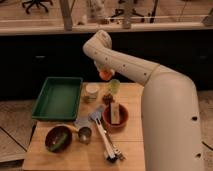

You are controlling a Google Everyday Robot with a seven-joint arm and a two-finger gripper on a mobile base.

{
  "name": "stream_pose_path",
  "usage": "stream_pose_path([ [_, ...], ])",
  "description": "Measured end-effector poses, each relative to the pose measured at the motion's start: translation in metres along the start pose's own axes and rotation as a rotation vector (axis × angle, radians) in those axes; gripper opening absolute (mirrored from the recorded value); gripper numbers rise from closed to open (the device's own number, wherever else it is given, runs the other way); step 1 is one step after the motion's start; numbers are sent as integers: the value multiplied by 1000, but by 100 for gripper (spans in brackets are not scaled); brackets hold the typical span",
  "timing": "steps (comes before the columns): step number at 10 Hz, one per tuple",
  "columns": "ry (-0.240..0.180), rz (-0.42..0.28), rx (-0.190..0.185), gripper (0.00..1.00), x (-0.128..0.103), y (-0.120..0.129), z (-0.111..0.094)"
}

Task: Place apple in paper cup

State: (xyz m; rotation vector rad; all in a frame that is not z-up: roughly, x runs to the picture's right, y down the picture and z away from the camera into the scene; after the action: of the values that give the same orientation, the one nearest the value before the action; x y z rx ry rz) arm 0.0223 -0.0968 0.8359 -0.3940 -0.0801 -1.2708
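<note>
The apple, small and orange-red, hangs in the air under my white arm, held in my gripper, which is shut on it above the back of the wooden table. The paper cup, short and white, stands on the table just below and to the left of the apple. Most of the gripper is hidden behind the arm.
A pale green translucent cup stands right of the paper cup with a small brown lump in front. A green tray lies at the left. A terracotta bowl, a dark bowl, a metal cup and utensils fill the front.
</note>
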Motion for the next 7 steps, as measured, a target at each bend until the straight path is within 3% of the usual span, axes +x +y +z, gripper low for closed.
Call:
stream_pose_path([
  [7, -76, -42, 93, 0, -19, -23, 6],
])
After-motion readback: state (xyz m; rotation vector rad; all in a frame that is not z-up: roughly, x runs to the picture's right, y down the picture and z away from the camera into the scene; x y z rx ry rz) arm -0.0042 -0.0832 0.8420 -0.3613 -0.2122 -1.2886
